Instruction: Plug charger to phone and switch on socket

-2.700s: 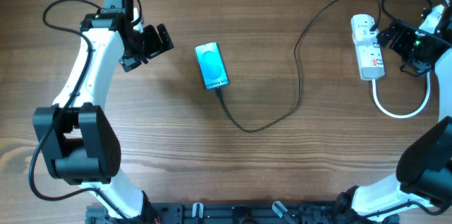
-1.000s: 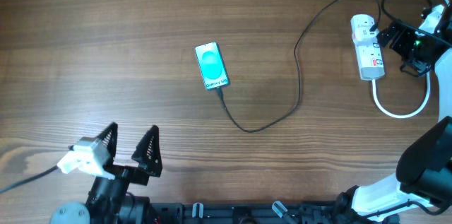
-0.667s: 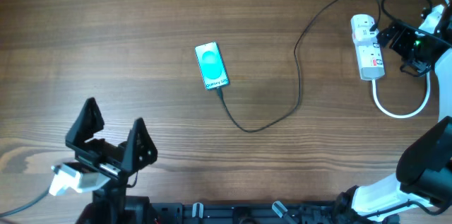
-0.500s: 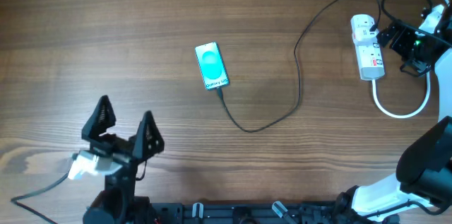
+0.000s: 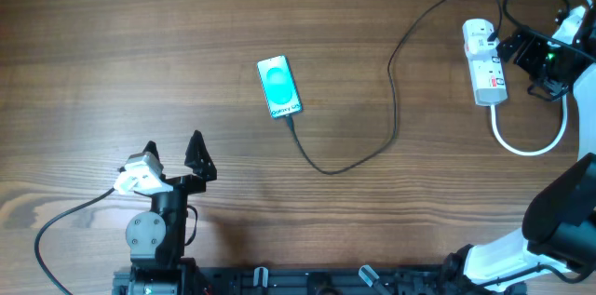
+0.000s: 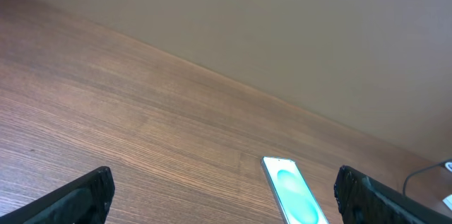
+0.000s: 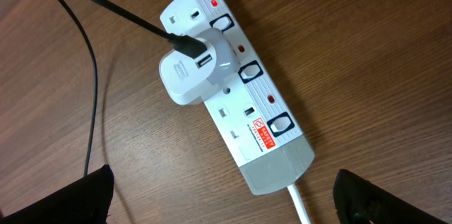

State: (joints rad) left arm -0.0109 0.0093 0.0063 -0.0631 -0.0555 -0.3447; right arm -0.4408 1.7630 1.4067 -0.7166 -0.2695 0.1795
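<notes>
Two tools, both with fingers apart and empty. Left tool (image 5: 174, 151) sits by the counter's (image 5: 186, 16) near edge, well apart from the phone (image 5: 279, 87). Right tool (image 7: 226, 206) hangs over the socket (image 7: 240, 90), likely for its switch. Phone lies flat mid-counter, long axis far-to-near and slightly tilted, near end meeting the charger (image 5: 392, 100).

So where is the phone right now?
In the overhead view the phone lies flat on the table, just left of centre, screen up; the black charger meets its near end and runs right toward the socket.
</notes>
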